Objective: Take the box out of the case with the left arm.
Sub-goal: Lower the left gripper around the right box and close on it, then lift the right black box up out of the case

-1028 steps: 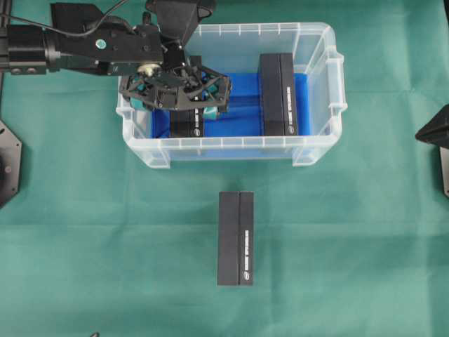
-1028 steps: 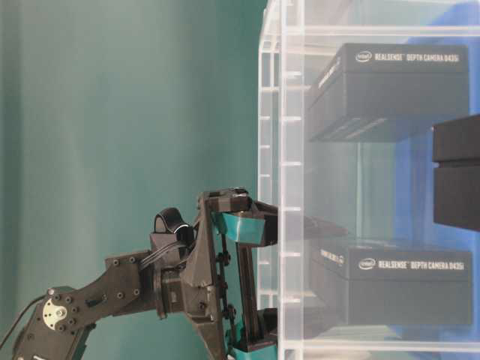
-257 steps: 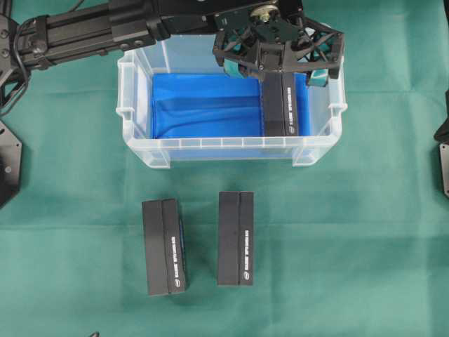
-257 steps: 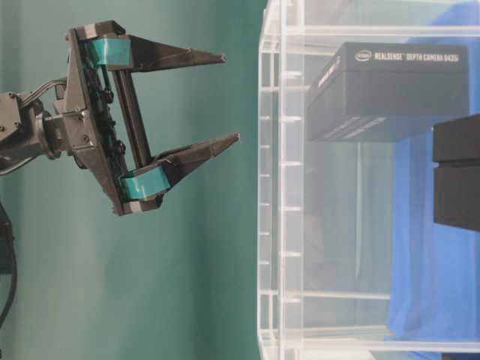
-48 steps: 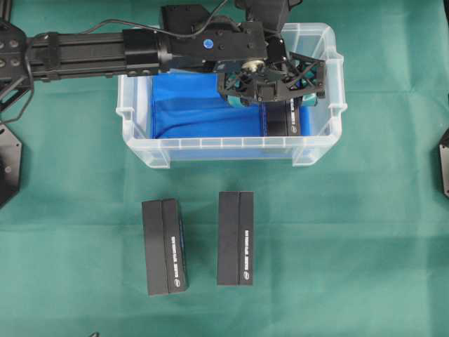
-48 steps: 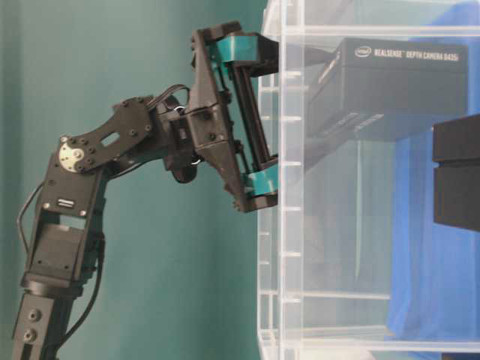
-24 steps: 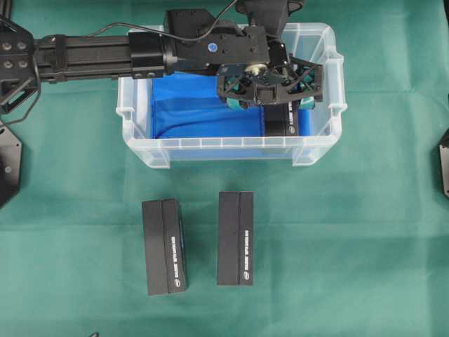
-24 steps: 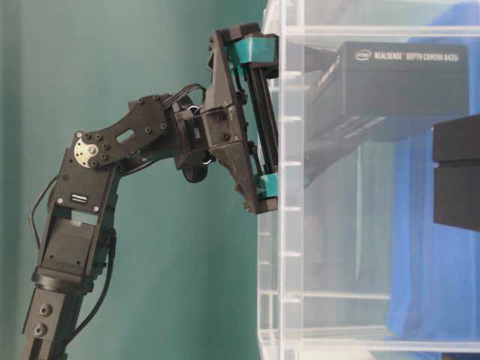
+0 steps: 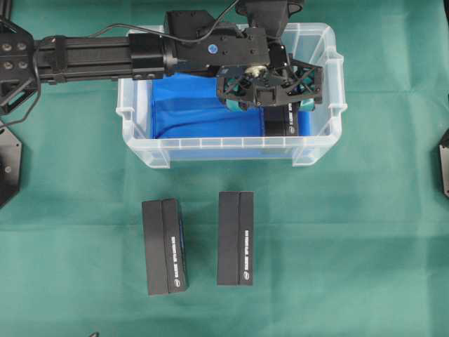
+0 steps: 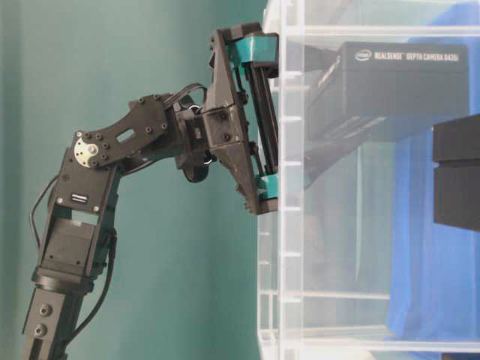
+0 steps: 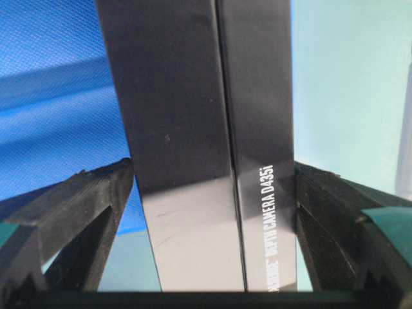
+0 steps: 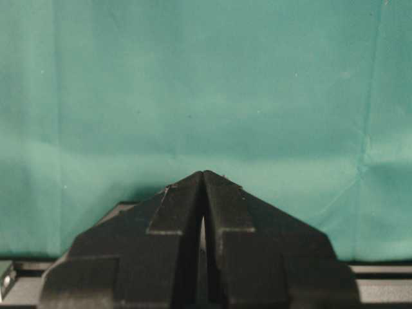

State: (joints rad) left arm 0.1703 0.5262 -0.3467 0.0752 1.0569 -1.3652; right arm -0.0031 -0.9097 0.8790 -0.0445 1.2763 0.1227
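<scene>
The case (image 9: 224, 144) is a clear tub with a blue floor, standing at the top middle of the green cloth. A black box (image 9: 280, 125) lies at its right end on the blue lining. My left gripper (image 9: 270, 104) reaches down into the case and straddles this box. In the left wrist view the box (image 11: 193, 129) fills the space between the black fingers (image 11: 96, 199), and both fingertips sit open at its long sides. From table level the gripper (image 10: 319, 109) is inside the clear wall, around the box (image 10: 405, 82). My right gripper (image 12: 203, 177) is shut and empty above bare cloth.
Two more black boxes lie on the cloth in front of the case, one on the left (image 9: 165, 246) and one in the middle (image 9: 235, 237). The left arm (image 9: 105, 56) stretches across the case's back left rim.
The left gripper sank a little deeper into the case around the box. The box has not moved.
</scene>
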